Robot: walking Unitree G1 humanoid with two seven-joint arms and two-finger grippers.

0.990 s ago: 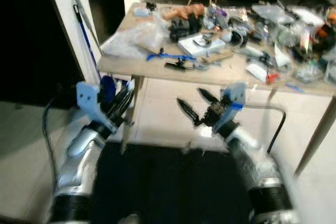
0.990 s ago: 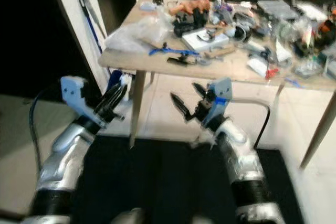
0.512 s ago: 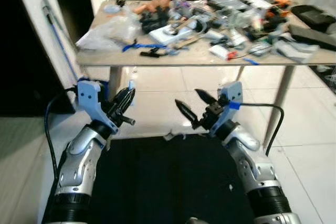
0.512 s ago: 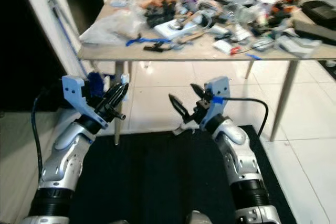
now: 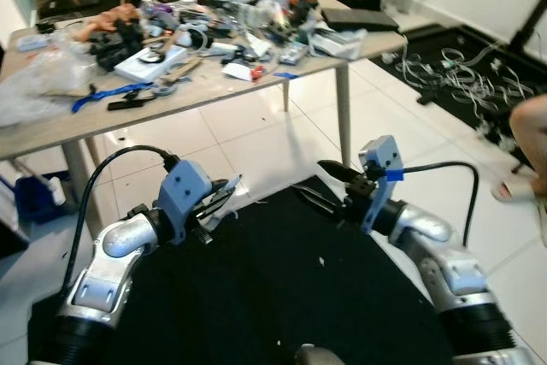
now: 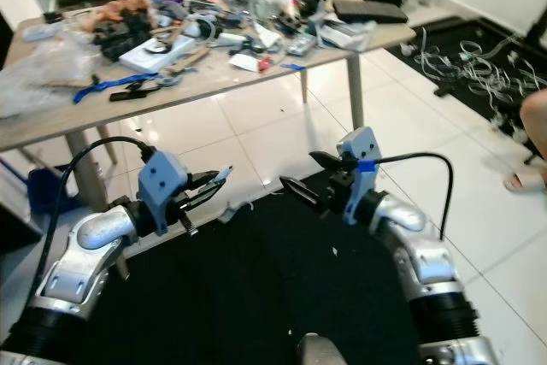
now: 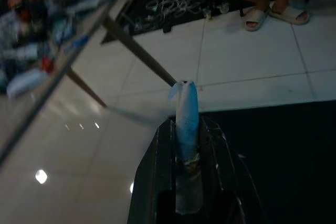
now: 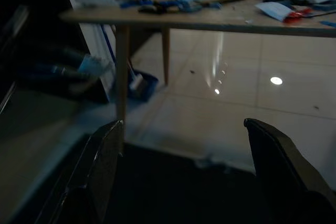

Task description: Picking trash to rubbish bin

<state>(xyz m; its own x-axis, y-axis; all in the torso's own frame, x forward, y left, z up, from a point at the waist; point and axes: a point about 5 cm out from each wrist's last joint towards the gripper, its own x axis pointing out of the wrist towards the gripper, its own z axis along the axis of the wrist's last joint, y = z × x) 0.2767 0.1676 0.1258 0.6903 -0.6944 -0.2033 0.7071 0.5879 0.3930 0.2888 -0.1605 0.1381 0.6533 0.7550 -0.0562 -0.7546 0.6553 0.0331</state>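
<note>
A pale blue and white scrap of trash [image 7: 186, 121] is pinched in my left gripper [image 5: 224, 198], which is shut on it and held over the black mat's far left edge. The scrap's tip [image 6: 220, 175] sticks out past the black fingers. My right gripper [image 5: 312, 179] hovers at about the same height to the right, above the mat's far edge, open with nothing between its fingers [image 8: 105, 166].
A wooden table [image 5: 51, 121] heaped with clutter stands ahead to the left. The black mat [image 5: 282, 297] covers the floor under my arms, with white tiles beyond. Loose cables [image 5: 453, 83] lie at the far right. A person's sandalled foot [image 5: 521, 185] rests at the right edge.
The whole view has swung to the right: the table now sits further left and the cables and a person's leg have come into view. Both arms have changed their pose.
</note>
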